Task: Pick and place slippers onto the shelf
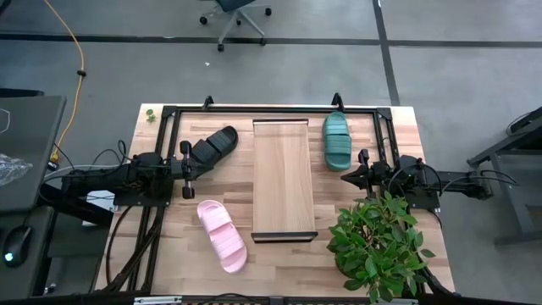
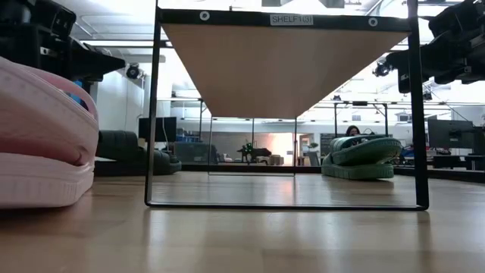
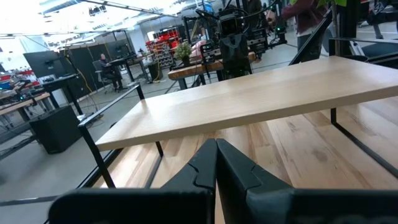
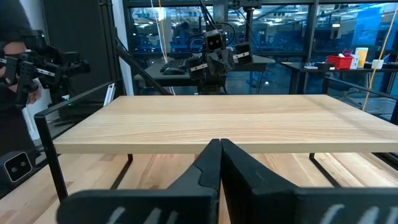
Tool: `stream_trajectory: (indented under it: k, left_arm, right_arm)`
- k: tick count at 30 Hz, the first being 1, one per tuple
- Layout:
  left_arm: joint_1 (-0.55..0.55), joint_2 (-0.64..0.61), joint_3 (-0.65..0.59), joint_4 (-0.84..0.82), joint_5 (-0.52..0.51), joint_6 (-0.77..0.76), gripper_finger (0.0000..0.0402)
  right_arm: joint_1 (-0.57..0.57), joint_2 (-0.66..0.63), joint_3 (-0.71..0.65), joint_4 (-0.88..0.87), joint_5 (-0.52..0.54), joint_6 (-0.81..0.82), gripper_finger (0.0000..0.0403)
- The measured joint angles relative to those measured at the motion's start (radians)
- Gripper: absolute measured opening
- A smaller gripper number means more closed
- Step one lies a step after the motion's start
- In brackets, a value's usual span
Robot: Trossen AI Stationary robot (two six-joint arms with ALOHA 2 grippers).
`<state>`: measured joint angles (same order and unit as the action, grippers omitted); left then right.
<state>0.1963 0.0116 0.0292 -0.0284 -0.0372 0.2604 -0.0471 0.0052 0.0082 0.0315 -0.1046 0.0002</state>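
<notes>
The shelf (image 1: 284, 178), a long light-wood board on dark rails, stands mid-table; it also shows as the shelf (image 2: 284, 64), the shelf (image 3: 249, 99) and the shelf (image 4: 224, 127). The black slipper (image 1: 213, 146) lies on the tabletop left of the shelf, the pink slipper (image 1: 222, 235) nearer the near edge, the teal slipper (image 1: 336, 138) right of the shelf toward the far edge. My left gripper (image 1: 188, 169) hovers beside the black slipper, shut and empty. My right gripper (image 1: 345, 178) waits right of the shelf, shut and empty.
A potted plant (image 1: 378, 246) stands at the table's near right corner, close under my right arm. A dark metal frame (image 1: 271, 108) runs along the far edge and both sides. Bare tabletop shows between the shelf and the plant.
</notes>
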Motion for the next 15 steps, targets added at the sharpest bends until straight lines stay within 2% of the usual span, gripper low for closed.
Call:
stream_trajectory:
  k: [15]
  left_arm:
    - [0.0, 0.0, 0.0, 0.001, 0.0, -0.008, 0.0001]
  right_arm:
    - [0.0, 0.0, 0.0, 0.0, 0.0, 0.0, 0.0]
